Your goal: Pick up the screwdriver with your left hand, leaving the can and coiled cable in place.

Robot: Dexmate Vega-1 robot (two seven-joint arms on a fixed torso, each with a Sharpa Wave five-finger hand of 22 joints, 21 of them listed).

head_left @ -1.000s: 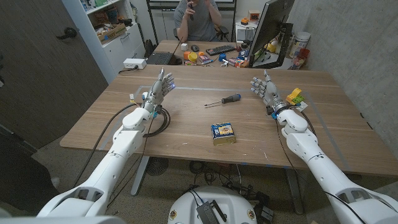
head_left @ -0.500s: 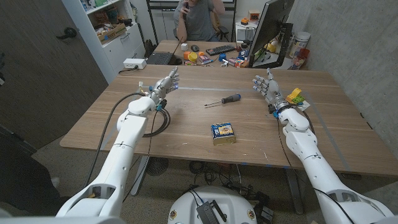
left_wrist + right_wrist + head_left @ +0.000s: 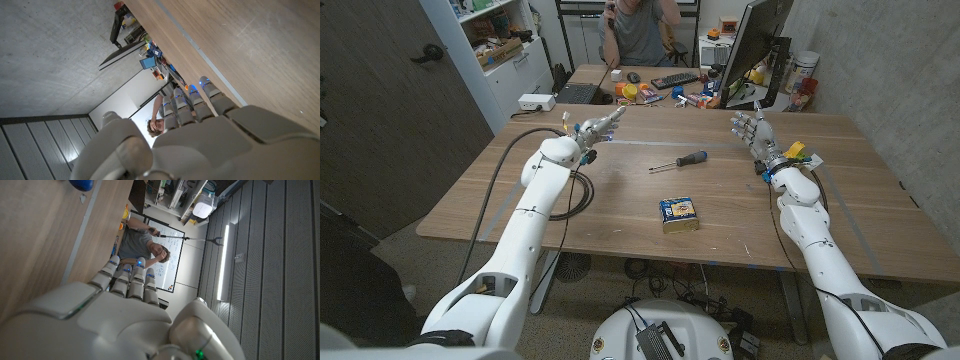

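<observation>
**Left hand on approach, screwdriver not yet touched**

Step in hand: the reach. The left hand [image 3: 598, 124] hangs above the far left part of the surface [image 3: 620, 215], fingers [image 3: 612, 115] apart and stretched toward the far edge, holding nothing. The left wrist view shows the same: fingers extended side by side over bare wood, nothing between them. The screwdriver [image 3: 681, 160] (blue-black handle, thin shaft pointing toward the robot's left) lies flat near the middle of the surface, well apart from the left hand and to its right. The can [image 3: 679, 213], a flat tin with a blue and yellow label, sits nearer the robot than the screwdriver, apart from it. The coiled cable [image 3: 575, 190] lies under the left forearm near the left edge.

Next move, as a judgement: the hand needs to swing right and down toward the handle end, then close the fingers around it. Staying on the far side keeps it off the can; the forearm passes over the cable, so lift matters there.

The right hand [image 3: 757, 134] stands upright at the far right, fingers loosely apart, empty, next to a small yellow-green object [image 3: 794, 152].

Against the earlier frames: the left hand has moved further away from the robot and a bit right, arm more extended. The right hand has shifted slightly outward. Screwdriver, can and cable are unchanged.
</observation>
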